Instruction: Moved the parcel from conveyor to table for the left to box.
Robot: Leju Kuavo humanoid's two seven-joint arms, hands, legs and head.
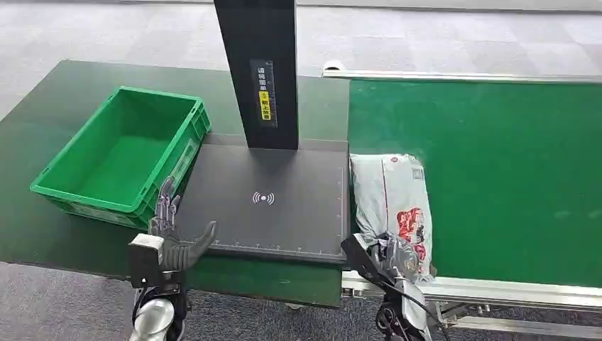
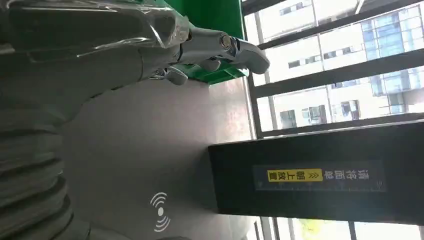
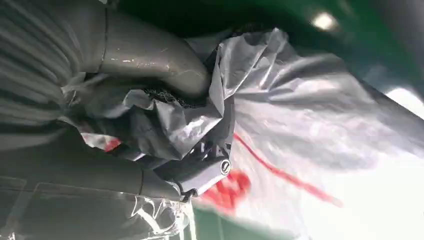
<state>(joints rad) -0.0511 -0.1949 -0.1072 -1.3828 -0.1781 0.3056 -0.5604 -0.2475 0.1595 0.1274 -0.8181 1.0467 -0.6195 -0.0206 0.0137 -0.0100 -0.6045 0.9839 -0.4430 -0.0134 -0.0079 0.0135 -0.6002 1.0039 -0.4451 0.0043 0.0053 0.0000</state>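
A grey plastic parcel (image 1: pixel 392 192) with red print lies on the green conveyor belt (image 1: pixel 497 170) at its left edge, beside the black scanner plate (image 1: pixel 284 206). My right hand (image 1: pixel 394 257) grips the parcel's near end; in the right wrist view the thumb (image 3: pixel 150 55) and fingers (image 3: pixel 200 172) bunch the crumpled grey film of the parcel (image 3: pixel 310 110). My left hand (image 1: pixel 170 231) hovers open at the plate's near left corner, fingers up, holding nothing. The green box (image 1: pixel 124 153) stands empty on the dark table to the left, just beyond the left hand (image 2: pixel 150 45).
A black upright post (image 1: pixel 259 71) with a yellow label rises from the back of the scanner plate. The dark green table (image 1: pixel 42 227) extends left and behind the box. The conveyor's metal frame (image 1: pixel 497 291) runs along the near right.
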